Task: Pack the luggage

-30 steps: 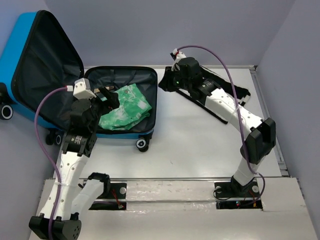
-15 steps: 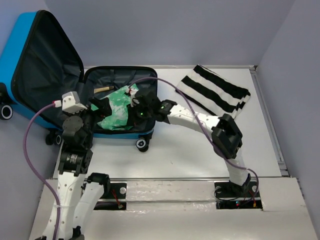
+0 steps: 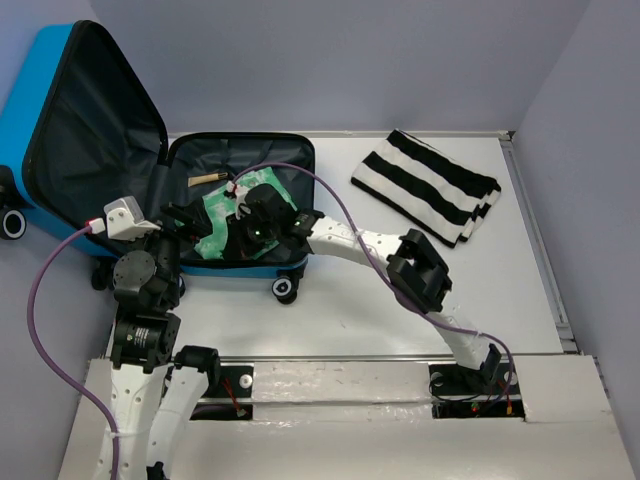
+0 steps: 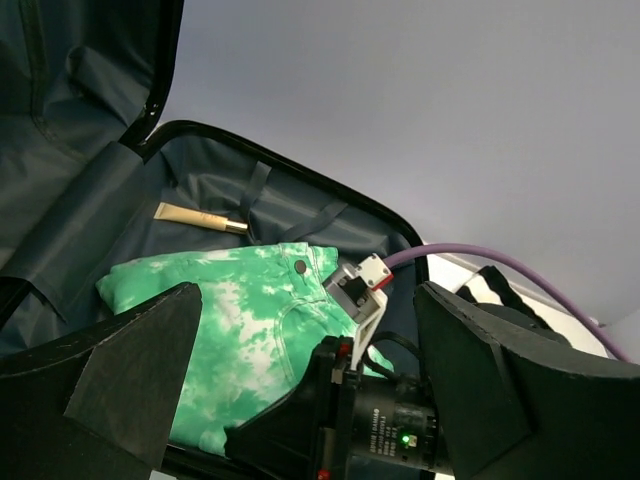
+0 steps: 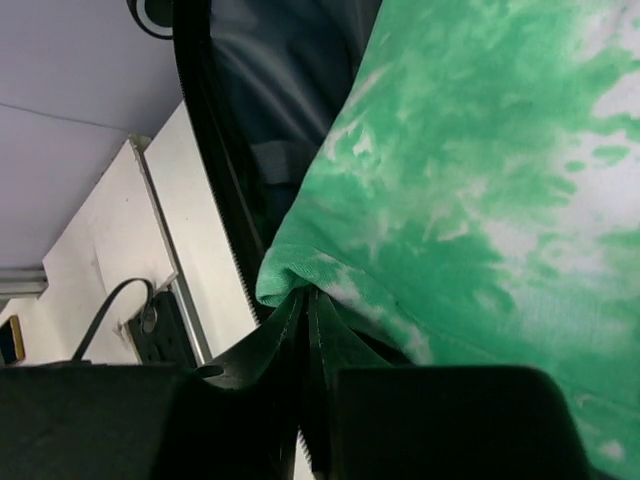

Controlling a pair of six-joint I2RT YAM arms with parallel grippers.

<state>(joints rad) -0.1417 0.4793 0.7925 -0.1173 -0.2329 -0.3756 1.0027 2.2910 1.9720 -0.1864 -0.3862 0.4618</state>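
Note:
The luggage [image 3: 30, 100] is a bright blue suitcase lying open, its lid leaning against the left wall and its dark-lined base [image 3: 300, 152] on the table. A green tie-dye garment [image 3: 213, 215] lies in the base. My right gripper [image 3: 252, 238] reaches into the base and is shut on a folded edge of the garment [image 5: 480, 180] beside the zipper rim; its fingertips [image 5: 305, 300] pinch the hem. My left gripper [image 3: 185, 228] hovers open and empty at the base's left near corner. In its view [image 4: 305, 300] the garment [image 4: 220, 320] shows beyond the right wrist.
A folded black-and-white striped cloth [image 3: 425, 185] lies on the table at the back right. A beige tube [image 3: 205, 180] lies in the base behind the garment, also in the left wrist view [image 4: 195, 217]. A suitcase wheel [image 3: 285, 290] sticks out at the front.
My right arm has swung from the striped cloth at the back right into the suitcase and closed on the green garment. My left gripper has drawn back left and nearer.

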